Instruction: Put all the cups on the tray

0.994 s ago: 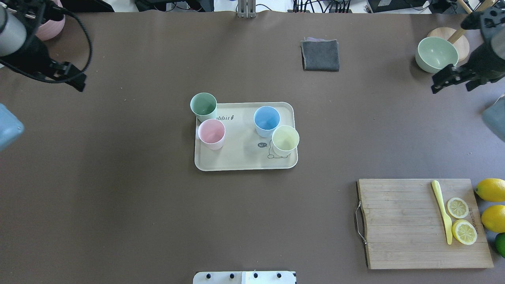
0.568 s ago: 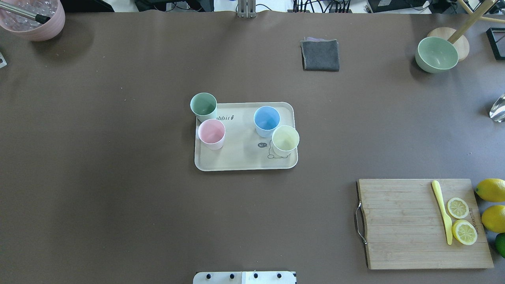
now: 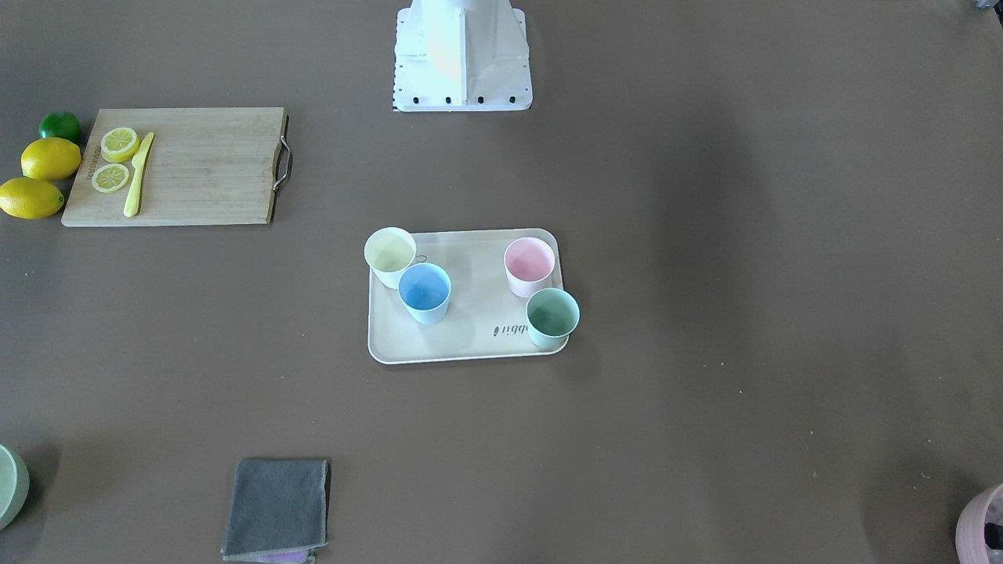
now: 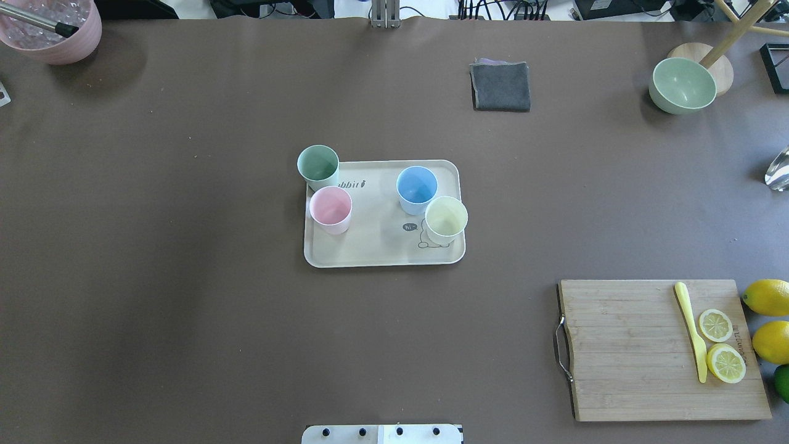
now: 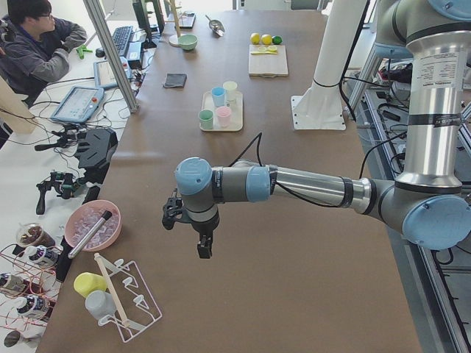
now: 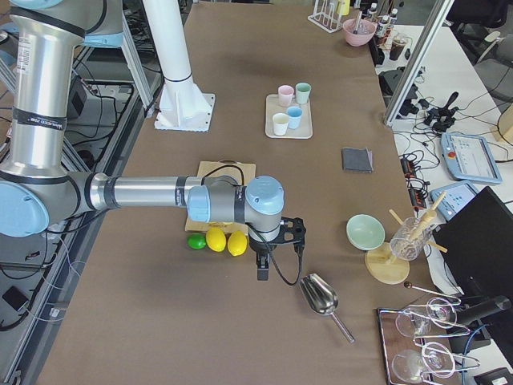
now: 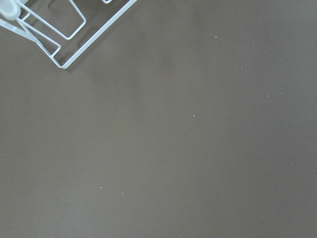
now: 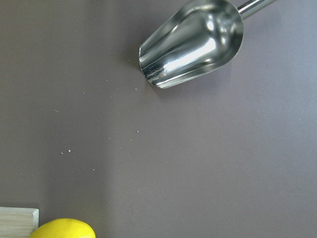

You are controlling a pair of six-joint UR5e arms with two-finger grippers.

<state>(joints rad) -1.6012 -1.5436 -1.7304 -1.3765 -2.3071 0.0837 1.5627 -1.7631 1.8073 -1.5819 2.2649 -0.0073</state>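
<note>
The cream tray [image 4: 382,250] lies mid-table and also shows in the front-facing view [image 3: 462,345]. Four cups stand upright on it: the mint green cup [image 4: 318,165] at its far left corner, the pink cup [image 4: 330,208] beside it, and the blue cup [image 4: 416,187] and yellow cup [image 4: 445,218] on the right side. My left gripper [image 5: 188,231] hovers over bare table far from the tray. My right gripper [image 6: 276,245] hovers near the lemons and a metal scoop. Both show only in the side views, so I cannot tell if they are open or shut.
A wooden cutting board [image 4: 616,370] with lemon slices and a yellow knife lies at the near right, with whole lemons [image 4: 767,296] beside it. A grey cloth [image 4: 500,86], a green bowl [image 4: 682,85] and a pink ribbed pot [image 4: 58,37] sit along the far edge. A metal scoop [image 8: 193,44] and a wire rack [image 7: 64,29] lie at the table's ends.
A second ago both arms showed at the overhead view's far corners; they have since moved out of that view. The cups and tray have not moved.
</note>
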